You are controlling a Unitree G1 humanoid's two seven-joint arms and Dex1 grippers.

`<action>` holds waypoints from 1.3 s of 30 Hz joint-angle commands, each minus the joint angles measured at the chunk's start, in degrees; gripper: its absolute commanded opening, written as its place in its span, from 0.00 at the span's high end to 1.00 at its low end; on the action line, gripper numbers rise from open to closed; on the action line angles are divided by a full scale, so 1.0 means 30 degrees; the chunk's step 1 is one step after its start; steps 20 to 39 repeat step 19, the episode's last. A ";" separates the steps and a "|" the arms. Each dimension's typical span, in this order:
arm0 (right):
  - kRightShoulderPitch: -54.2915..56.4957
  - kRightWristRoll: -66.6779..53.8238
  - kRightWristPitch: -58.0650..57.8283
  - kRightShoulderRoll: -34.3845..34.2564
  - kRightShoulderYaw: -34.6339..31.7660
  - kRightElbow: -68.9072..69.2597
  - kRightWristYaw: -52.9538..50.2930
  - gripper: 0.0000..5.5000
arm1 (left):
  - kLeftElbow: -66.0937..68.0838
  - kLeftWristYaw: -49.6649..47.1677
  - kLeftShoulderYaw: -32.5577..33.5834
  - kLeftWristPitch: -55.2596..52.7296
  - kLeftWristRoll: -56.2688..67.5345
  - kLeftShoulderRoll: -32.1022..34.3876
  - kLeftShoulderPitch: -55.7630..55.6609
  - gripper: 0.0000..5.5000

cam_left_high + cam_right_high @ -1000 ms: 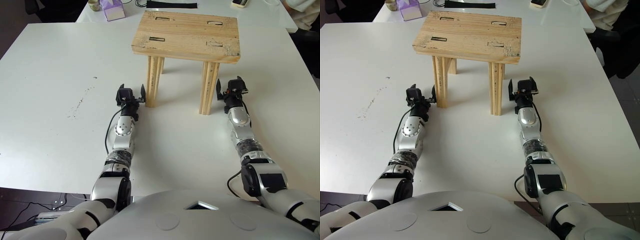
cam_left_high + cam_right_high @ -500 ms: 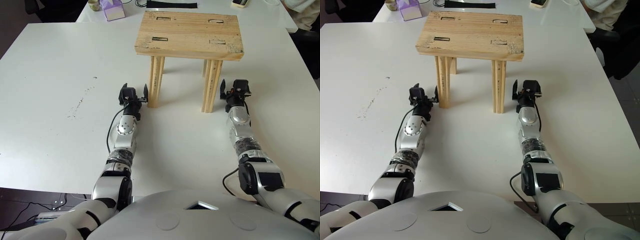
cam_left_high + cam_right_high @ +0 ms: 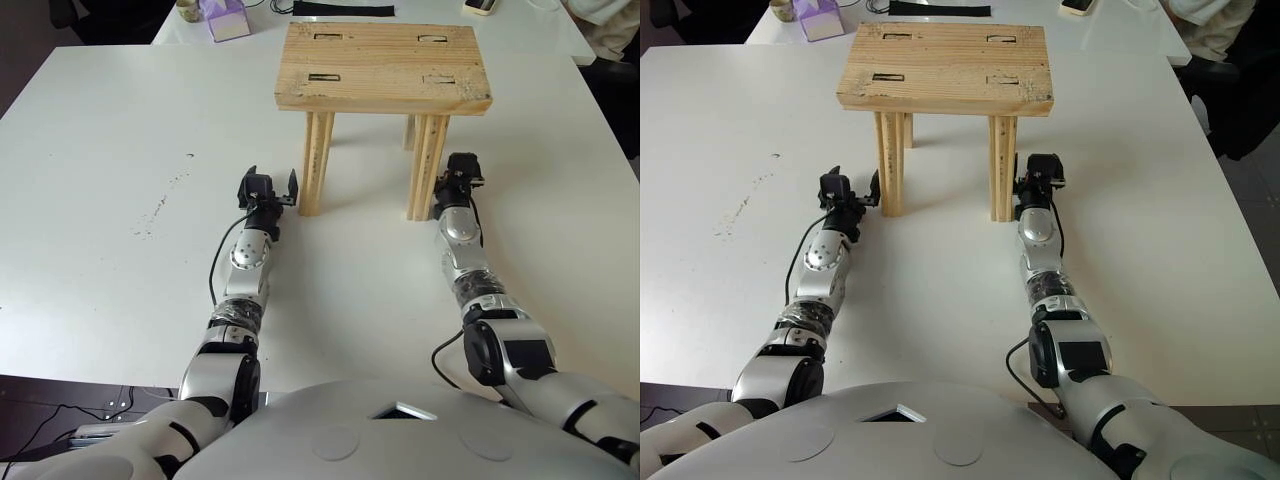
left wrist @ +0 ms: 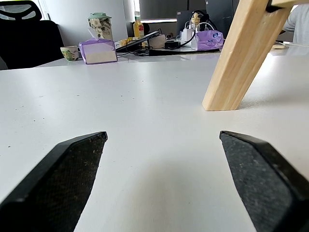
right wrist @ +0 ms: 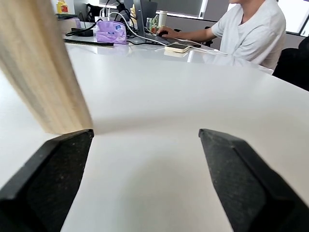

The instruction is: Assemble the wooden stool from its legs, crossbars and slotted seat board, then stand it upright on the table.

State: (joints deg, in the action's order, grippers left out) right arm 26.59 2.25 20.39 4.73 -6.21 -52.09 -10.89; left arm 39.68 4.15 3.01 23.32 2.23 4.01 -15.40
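Observation:
The wooden stool [image 3: 383,65] stands upright on the white table [image 3: 90,140], its slotted seat board on top and all legs down. My left gripper [image 3: 268,188] rests open on the table just left of the front left leg [image 3: 315,165]; the left wrist view shows that leg [image 4: 241,53] ahead of the spread fingers [image 4: 63,179]. My right gripper [image 3: 458,170] lies open close beside the front right leg [image 3: 427,165], which stands next to one finger [image 5: 48,179] in the right wrist view. Neither gripper holds anything.
A purple tissue box [image 3: 224,18], a cup [image 3: 187,10], a black flat item [image 3: 343,9] and a phone [image 3: 481,6] sit at the table's far edge. Dark specks [image 3: 160,205] mark the tabletop to the left. Open tabletop lies on both sides of the stool.
The stool has shifted slightly right and its seat has levelled. My right gripper has swung inward, up against the front right leg. The left gripper has barely moved.

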 commanded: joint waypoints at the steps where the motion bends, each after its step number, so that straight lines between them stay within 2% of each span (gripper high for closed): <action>1: 0.0587 0.0074 0.0031 0.0168 -0.0064 -0.0260 -0.0260 0.27 | 0.0291 -0.0072 -0.0063 -0.0256 -0.0238 -0.0071 0.0035 0.22; 19: 0.1133 -0.0362 -0.0127 0.1762 -0.0876 -0.1162 0.0473 0.27 | 0.2435 -0.0848 0.0375 0.0762 -0.0129 -0.0664 -0.1004 0.22; 39: 0.1133 -0.0362 -0.0127 0.1762 -0.0876 -0.1162 0.0473 0.27 | 0.2435 -0.0848 0.0375 0.0762 -0.0129 -0.0664 -0.1004 0.22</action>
